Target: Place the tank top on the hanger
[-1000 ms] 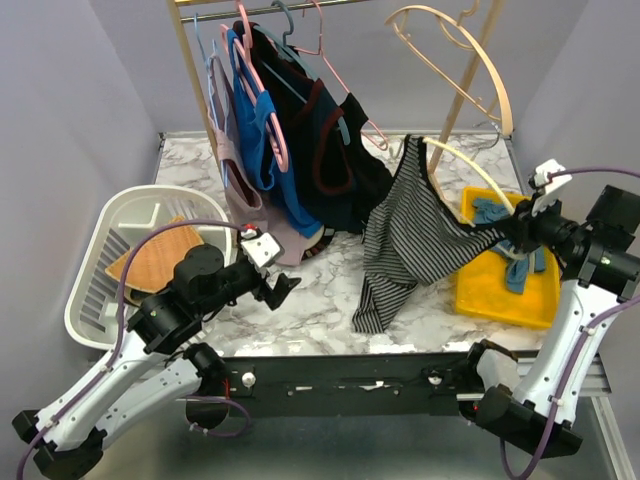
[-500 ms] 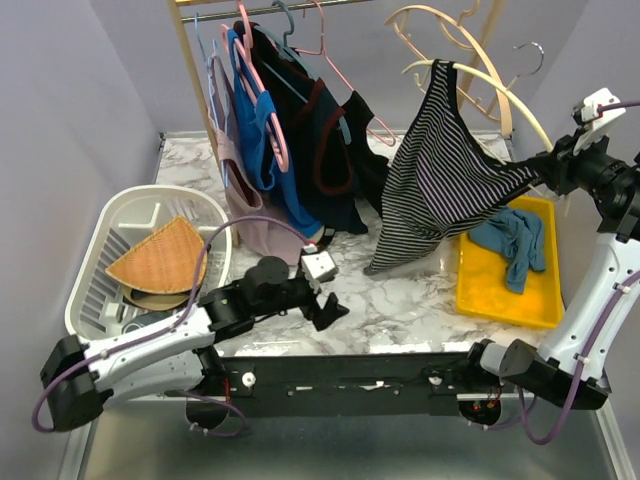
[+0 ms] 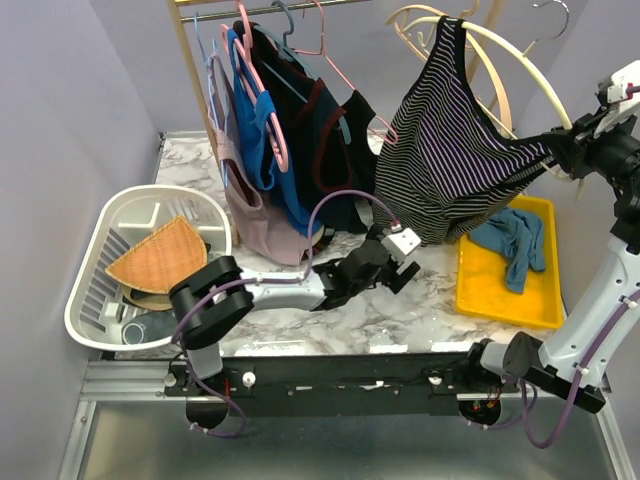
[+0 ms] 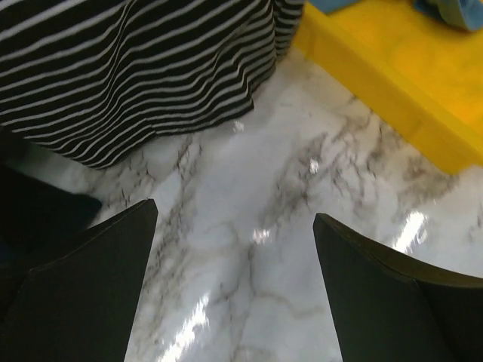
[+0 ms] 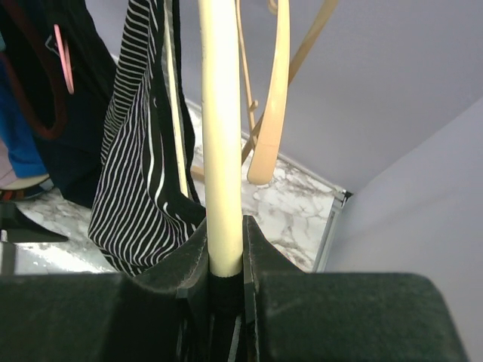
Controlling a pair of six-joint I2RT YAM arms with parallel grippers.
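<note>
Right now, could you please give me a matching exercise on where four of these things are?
Things:
1 tank top
2 right gripper
3 left gripper
4 blue cloth

States:
A in the yellow tray
B open above the table
C draped on the hanger
D shut on the hanger

Pairs: 1-C, 2-D, 3-B, 4-A.

Top cam's high on the near side, looking down over the whole table (image 3: 420,315). Left wrist cam's close over it, right wrist stares up the hanger (image 5: 223,151); all three catch the tank top (image 3: 450,160)
</note>
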